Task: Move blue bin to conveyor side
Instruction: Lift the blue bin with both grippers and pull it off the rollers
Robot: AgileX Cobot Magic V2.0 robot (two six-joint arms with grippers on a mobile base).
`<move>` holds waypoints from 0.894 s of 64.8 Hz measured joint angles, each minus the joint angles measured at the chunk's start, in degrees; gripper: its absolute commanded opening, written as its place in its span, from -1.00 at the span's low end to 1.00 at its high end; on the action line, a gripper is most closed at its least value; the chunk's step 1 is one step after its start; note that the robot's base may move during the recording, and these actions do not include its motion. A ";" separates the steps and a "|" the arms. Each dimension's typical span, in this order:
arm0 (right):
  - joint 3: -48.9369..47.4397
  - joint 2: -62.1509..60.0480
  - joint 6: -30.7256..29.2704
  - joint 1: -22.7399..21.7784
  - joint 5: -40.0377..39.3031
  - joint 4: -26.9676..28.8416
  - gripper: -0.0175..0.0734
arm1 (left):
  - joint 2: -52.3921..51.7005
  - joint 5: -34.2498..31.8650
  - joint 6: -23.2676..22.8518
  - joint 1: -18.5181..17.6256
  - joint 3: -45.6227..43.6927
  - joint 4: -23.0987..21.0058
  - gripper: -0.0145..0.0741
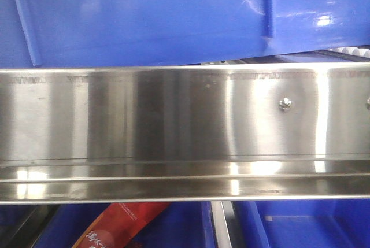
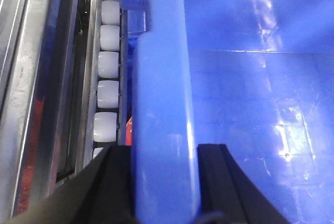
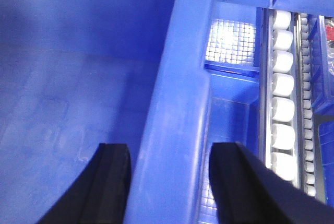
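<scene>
The blue bin [image 1: 144,17] fills the top of the front view, slightly tilted, its bottom edge just above a steel rail. In the left wrist view my left gripper [image 2: 164,182] is shut on the bin's thick rolled rim [image 2: 162,104], with one black finger on each side. In the right wrist view my right gripper [image 3: 169,182] straddles the opposite rim [image 3: 180,119] and is closed on it, one finger inside the bin and one outside. The bin's inside looks empty. The conveyor with the red frame is out of view.
A shiny steel rack rail [image 1: 173,121] crosses the front view. Its white rollers run beside the bin on both sides [image 2: 109,62] [image 3: 282,83]. Other blue bins sit lower down [image 1: 300,225] [image 3: 229,41]. A red packet [image 1: 121,225] lies below the rail.
</scene>
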 measured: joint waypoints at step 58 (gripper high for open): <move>0.35 -5.36 2.17 0.13 2.40 -0.36 -0.81 | -7.62 0.97 0.00 0.00 -1.04 0.09 -0.71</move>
